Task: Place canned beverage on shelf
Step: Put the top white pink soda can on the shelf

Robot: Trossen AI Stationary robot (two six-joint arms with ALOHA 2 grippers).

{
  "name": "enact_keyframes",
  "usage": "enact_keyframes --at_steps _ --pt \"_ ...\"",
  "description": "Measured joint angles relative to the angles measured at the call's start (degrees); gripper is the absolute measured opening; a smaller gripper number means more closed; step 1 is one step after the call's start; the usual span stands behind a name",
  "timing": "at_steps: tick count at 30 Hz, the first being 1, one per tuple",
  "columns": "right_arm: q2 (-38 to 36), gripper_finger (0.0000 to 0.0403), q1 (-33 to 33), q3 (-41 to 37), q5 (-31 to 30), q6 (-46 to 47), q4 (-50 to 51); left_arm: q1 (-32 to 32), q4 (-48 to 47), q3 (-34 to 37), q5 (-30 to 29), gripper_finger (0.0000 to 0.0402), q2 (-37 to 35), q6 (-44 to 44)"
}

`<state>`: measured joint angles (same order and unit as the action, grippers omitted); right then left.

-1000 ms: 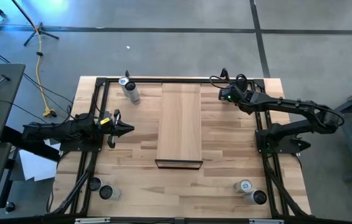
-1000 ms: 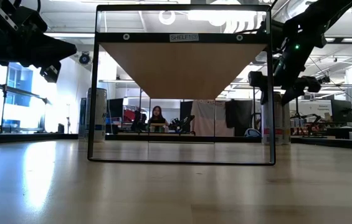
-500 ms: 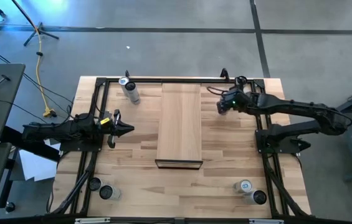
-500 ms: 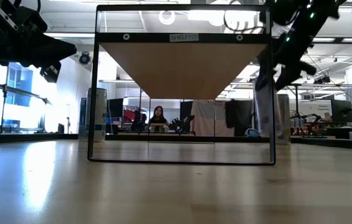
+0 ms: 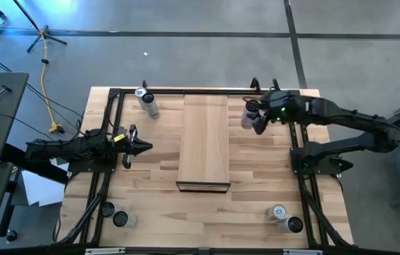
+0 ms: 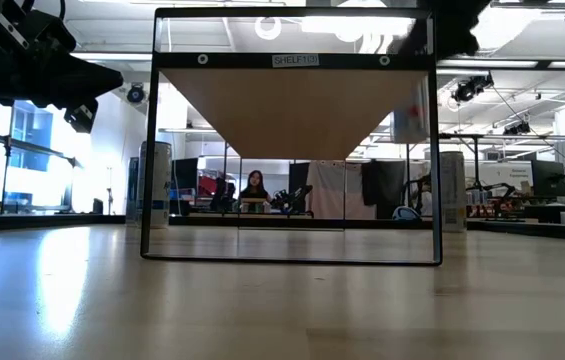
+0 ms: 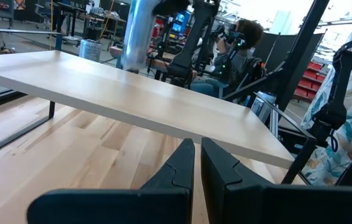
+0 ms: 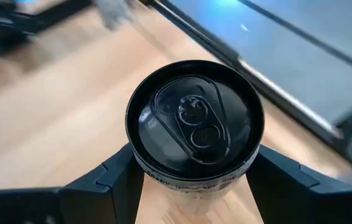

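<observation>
The canned beverage (image 8: 194, 121), silver with a dark top, hangs in the air beside the shelf's far right part, with my right gripper (image 5: 253, 117) shut on it. The low view shows the can (image 6: 412, 108) blurred, up near the shelf board's height. The shelf (image 5: 204, 140) is a long pale wooden board on a thin dark frame (image 6: 150, 150) in the middle of the table. My left gripper (image 5: 141, 146) waits shut on the shelf's left, pointing level at the board (image 7: 132, 93). My right gripper pinches the can's side wall (image 8: 139, 167) just under the top rim between its two fingers (image 8: 110, 177), one on each side. The fingers come from the table's right side, slanting down. The can is lifted clear of the table, its top up.
Two other cans stand at the far left by the frame rail. Two more cans (image 5: 122, 218) stand at the near left and two (image 5: 279, 212) at the near right. Dark frame rails (image 5: 207, 91) run along the table's far edge and sides.
My right gripper has risen from the far right corner and gone toward the shelf, rolling its wrist as it went. The can has come up off the table with it and now hangs clear, near the board's height.
</observation>
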<state>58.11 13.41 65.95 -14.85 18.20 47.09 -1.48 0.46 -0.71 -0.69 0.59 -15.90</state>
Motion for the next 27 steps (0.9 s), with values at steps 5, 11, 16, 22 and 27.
enact_keyframes --at_steps 5,11,16,22,27 --pt "0.00 0.0229 0.91 6.28 4.42 -8.98 -1.97 0.00 0.01 0.00 0.00 0.0003 0.00 0.00" --pt "1.09 0.0229 3.20 8.29 10.80 -13.27 -3.63 0.00 -0.02 0.00 0.00 0.0003 0.00 0.00" --pt "3.65 0.0229 4.98 8.27 20.55 -13.30 -6.86 0.00 0.01 0.00 0.00 0.0003 0.01 0.00" --pt "7.62 0.0230 6.48 8.27 35.96 -13.35 -12.86 0.00 -0.01 0.00 0.00 0.0003 0.01 0.00" --pt "10.13 0.0234 6.51 8.27 50.31 -11.95 -20.20 0.00 0.01 0.00 0.00 0.0003 -0.01 0.00"
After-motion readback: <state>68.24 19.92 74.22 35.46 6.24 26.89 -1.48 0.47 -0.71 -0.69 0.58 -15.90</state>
